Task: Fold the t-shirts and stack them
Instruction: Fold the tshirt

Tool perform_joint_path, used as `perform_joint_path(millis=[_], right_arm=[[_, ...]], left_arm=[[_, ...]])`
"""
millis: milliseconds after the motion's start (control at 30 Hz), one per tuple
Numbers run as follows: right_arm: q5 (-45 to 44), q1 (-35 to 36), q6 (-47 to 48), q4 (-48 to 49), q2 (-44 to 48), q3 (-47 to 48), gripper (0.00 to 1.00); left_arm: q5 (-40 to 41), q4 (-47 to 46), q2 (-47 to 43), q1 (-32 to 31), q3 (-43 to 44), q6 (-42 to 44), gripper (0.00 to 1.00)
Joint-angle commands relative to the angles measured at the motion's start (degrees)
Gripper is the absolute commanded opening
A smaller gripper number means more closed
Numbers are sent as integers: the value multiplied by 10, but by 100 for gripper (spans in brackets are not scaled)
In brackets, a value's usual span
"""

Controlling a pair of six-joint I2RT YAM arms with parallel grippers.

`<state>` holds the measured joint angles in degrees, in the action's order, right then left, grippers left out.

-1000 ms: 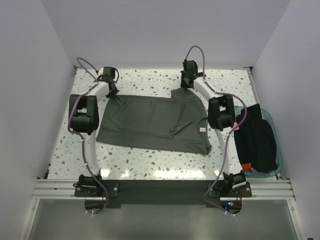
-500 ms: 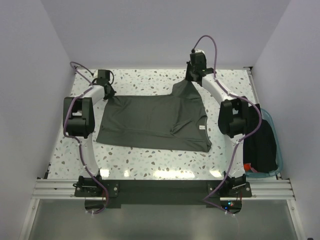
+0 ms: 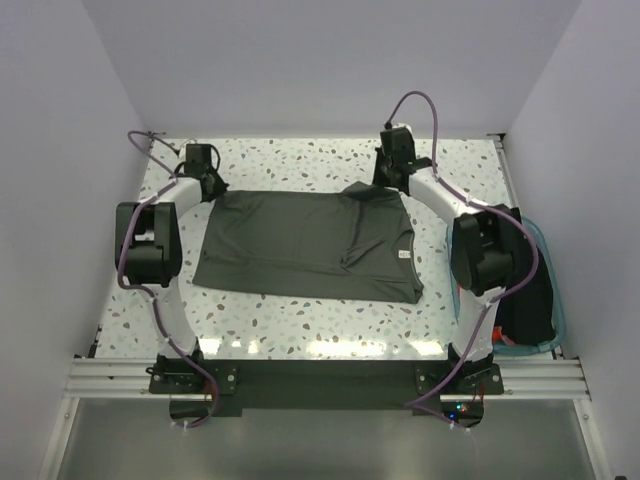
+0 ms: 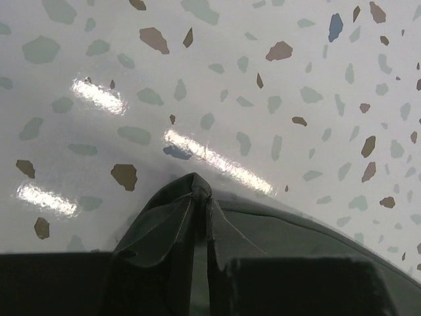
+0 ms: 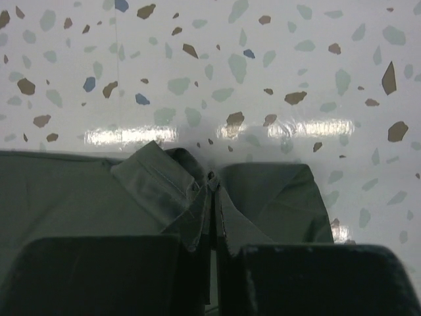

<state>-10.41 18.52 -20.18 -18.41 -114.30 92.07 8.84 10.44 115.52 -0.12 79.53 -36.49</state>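
Note:
A dark grey-green t-shirt [image 3: 300, 245] lies spread flat in the middle of the table. My left gripper [image 3: 212, 184] is low at its far left corner, and my right gripper [image 3: 387, 180] is at its far right corner. In the left wrist view a peak of the t-shirt [image 4: 158, 230] is bunched between the fingertips of my left gripper [image 4: 200, 205], with only a thin slit between them. In the right wrist view my right gripper [image 5: 214, 191] is shut on a fold of the t-shirt [image 5: 276, 197] beside a doubled-over sleeve hem [image 5: 154, 174]. A black t-shirt [image 3: 530, 305] and a red-orange one [image 3: 497, 336] lie in the tub.
A translucent teal tub [image 3: 551, 262] stands at the table's right edge behind my right arm's elbow [image 3: 485, 250]. White walls close in the back and both sides. Speckled tabletop [image 3: 300, 160] shows beyond the shirt's far edge and along its near edge.
Both grippers rose with the shirt's far corners. The right one shifted right, so the far edge now is straighter.

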Motion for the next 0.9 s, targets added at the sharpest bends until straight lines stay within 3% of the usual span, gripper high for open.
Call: perform_joint_path(millis=[0,867], right_arm=[[-32,16,-7,28,64,-32,0],[-63,58,-65,-4,279,-267,0]], left_arm=[[-15,-38,-45,15,-22,-15,17],[-9,-16,-195,33,-176,-43,15]])
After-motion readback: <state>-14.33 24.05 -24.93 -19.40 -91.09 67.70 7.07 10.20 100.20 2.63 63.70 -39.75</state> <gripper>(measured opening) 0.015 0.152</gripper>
